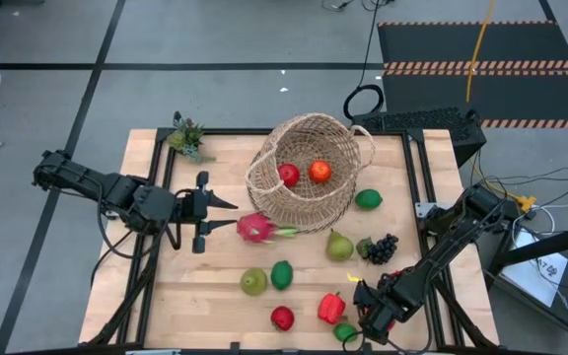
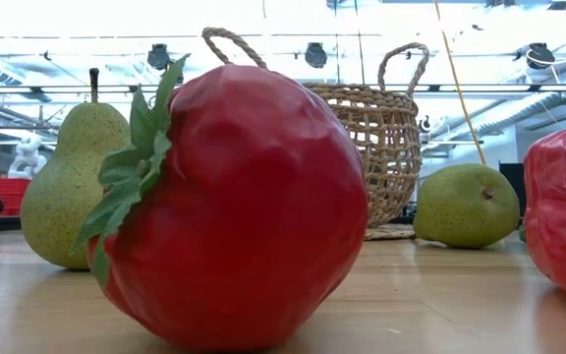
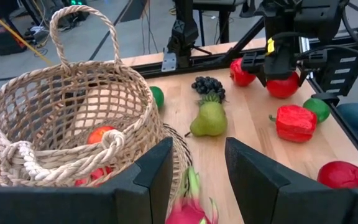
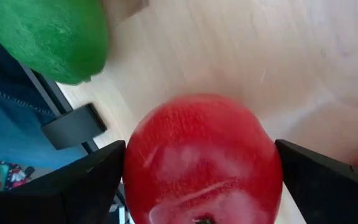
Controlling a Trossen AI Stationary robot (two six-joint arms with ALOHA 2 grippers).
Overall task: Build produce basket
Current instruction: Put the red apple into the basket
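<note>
The wicker basket (image 1: pixel 309 176) stands at the table's middle back, tipped a little, with two red fruits (image 1: pixel 304 173) inside. My left gripper (image 1: pixel 231 209) hovers partly open beside the basket's near-left wall (image 3: pixel 73 124). A pink dragonfruit (image 1: pixel 256 229) lies on the table below its fingertips. My right gripper (image 1: pixel 371 314) points down at the near right corner, open wide. Its fingers stand on either side of a red round fruit (image 4: pixel 202 158), which rests on the table. More produce lies loose on the near half. My right gripper's fingers (image 4: pixel 86 180) come from above and stand close against two opposite sides of the red fruit (image 4: pixel 135 162). Whether they touch it, I cannot tell.
Loose on the table are a pear (image 1: pixel 339 245), grapes (image 1: pixel 381 247), limes (image 1: pixel 368 198) (image 1: pixel 282 274) (image 1: pixel 345 332), a second pear (image 1: pixel 253 282), a red pepper (image 1: pixel 330 308) and a leafed red fruit (image 1: pixel 282 318). A small spiky plant (image 1: pixel 187 136) sits at the far left corner.
</note>
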